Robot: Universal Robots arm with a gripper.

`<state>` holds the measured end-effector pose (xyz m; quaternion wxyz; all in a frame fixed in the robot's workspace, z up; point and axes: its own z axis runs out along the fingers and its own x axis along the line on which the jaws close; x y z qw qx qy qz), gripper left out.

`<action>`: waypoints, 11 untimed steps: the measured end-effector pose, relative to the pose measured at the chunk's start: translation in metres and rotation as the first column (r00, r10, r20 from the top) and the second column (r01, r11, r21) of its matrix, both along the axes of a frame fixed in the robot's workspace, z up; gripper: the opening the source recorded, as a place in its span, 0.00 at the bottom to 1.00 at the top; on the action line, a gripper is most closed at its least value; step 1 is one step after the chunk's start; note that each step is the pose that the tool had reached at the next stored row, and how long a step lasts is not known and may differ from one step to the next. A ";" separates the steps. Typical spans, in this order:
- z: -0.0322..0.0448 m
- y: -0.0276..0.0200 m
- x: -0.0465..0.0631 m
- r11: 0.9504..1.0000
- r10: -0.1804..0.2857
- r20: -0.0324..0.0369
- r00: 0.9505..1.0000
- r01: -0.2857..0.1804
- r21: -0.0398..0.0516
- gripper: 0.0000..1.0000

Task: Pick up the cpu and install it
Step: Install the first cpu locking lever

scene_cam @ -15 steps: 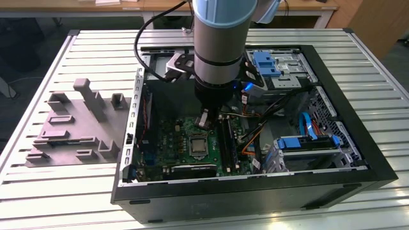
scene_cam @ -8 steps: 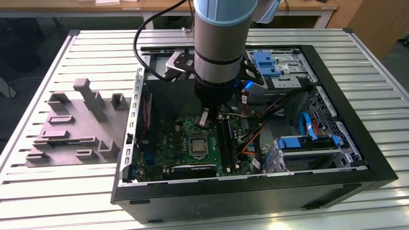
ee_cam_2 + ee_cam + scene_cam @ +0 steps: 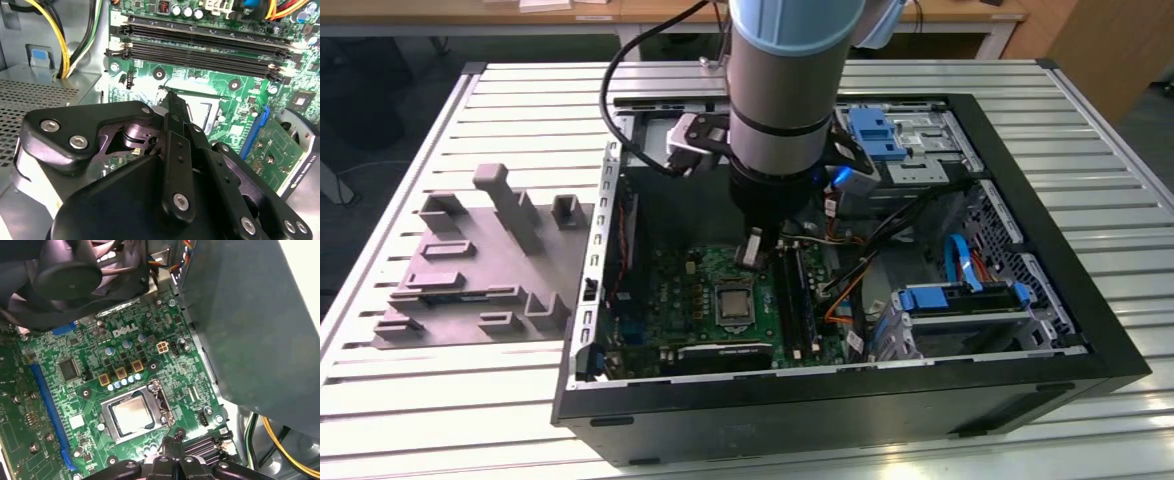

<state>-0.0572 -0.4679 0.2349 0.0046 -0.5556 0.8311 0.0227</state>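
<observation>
The computer case (image 3: 1014, 330) lies open on the tabletop (image 3: 440, 420), a moulded tray (image 3: 467, 270) beside it at the exterior view's left. Inside, the cpu (image 3: 132, 414) sits in the board's socket (image 3: 162, 402), the claw (image 3: 750, 250) above the board (image 3: 680, 300).

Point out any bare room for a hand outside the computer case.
The slatted table is bare in front of the grey tray and beyond the case on the exterior view's right. Inside is crowded: arm, gripper, cables, green board.

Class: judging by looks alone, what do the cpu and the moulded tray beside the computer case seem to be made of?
The cpu: probably metal on top, a pale silver-grey, softly shiny plate. The tray: likely plastic, uniformly matt grey with moulded upright posts.
</observation>
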 end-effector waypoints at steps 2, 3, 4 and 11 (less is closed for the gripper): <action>-0.0005 -0.0015 0.000 1.000 0.010 0.000 1.000 -0.010 0.000 0.11; -0.0008 -0.0016 0.000 1.000 0.018 0.000 1.000 -0.018 0.000 0.11; -0.0010 -0.0019 0.000 1.000 0.027 0.000 1.000 -0.027 0.000 0.11; -0.0033 -0.0112 0.000 0.999 0.050 0.000 0.999 -0.050 0.000 0.11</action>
